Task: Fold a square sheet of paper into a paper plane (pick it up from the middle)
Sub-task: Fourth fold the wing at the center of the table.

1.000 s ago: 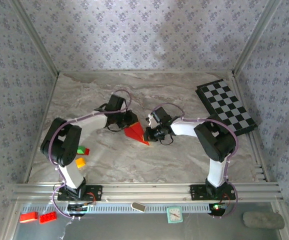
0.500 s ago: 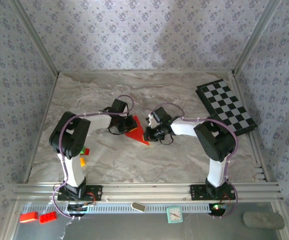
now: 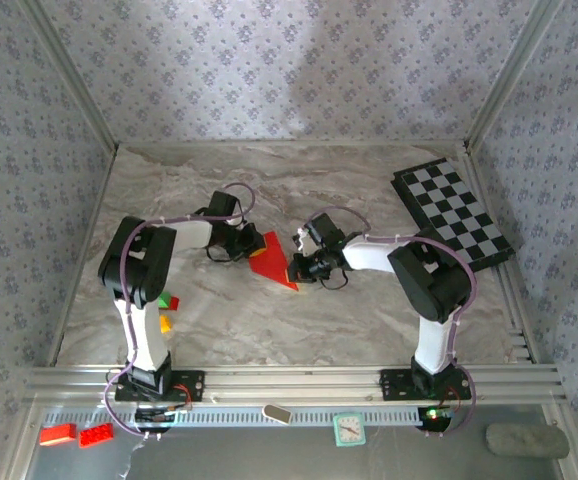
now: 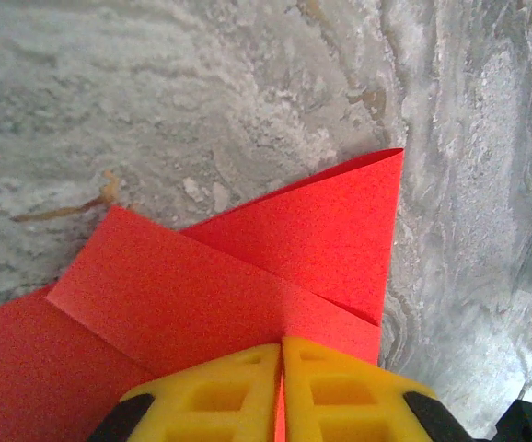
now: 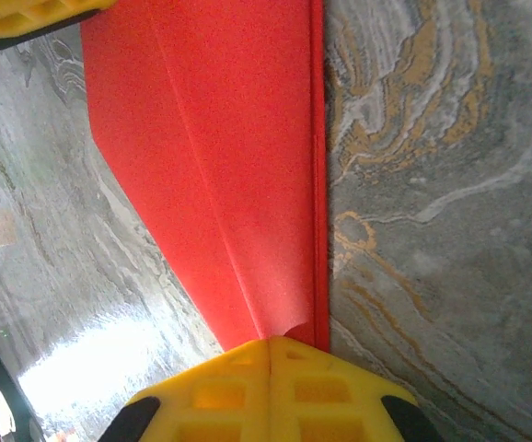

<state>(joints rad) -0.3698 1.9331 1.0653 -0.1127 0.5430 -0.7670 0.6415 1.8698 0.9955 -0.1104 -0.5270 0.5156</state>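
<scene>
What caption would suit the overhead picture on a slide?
Origami duet: left gripper and right gripper each pinch a folded red paper on the marble table, checkered board at far right.

Worktop [image 3: 269,335]: grey-beige marble pattern.
Walls [image 3: 269,70]: pale flowered wallpaper on three sides.
Board [image 3: 454,212]: black-and-white checks, lying flat and askew at the far right corner.
Green brick [image 3: 169,301]: on the left, just beside a yellow brick [image 3: 162,324].
Red bricks [image 3: 75,434]: two, on the near ledge, bottom left.
Clock [image 3: 348,429]: small, teal, on the same ledge.
</scene>
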